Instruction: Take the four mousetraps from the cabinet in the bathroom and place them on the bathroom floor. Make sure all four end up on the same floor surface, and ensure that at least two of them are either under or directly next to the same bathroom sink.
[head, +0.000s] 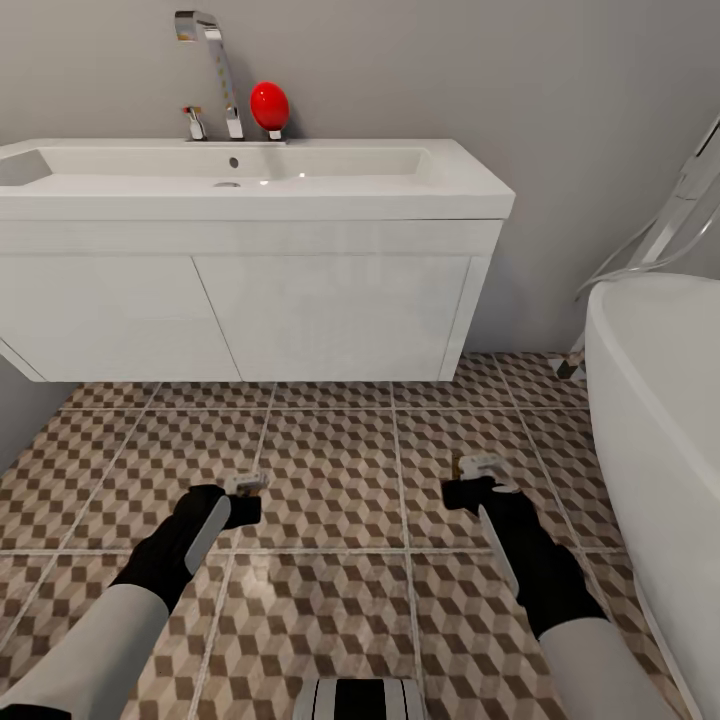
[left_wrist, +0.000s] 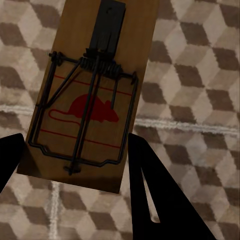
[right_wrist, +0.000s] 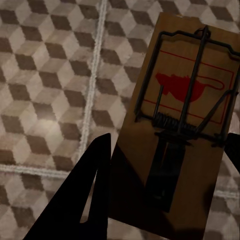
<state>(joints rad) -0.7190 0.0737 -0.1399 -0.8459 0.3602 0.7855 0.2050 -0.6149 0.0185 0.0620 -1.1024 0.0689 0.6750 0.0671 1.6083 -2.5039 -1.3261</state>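
While both arms hang low in front of the bathroom sink (head: 250, 180), each carries one mousetrap above the bathroom floor (head: 330, 450). The left gripper (head: 243, 497) is clenched on the left mousetrap (left_wrist: 87, 95); the right gripper (head: 478, 482) grasps the right mousetrap (right_wrist: 177, 125). Risk: let go from this height, a trap may bounce or slide away from the sink, and neither would then count as beside it.

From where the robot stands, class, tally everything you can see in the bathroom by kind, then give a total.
Mousetraps: 2, one in the left gripper, one in the right gripper
Sinks: 1
Taps: 1
Red balls: 1
Bathtubs: 1
Total: 6
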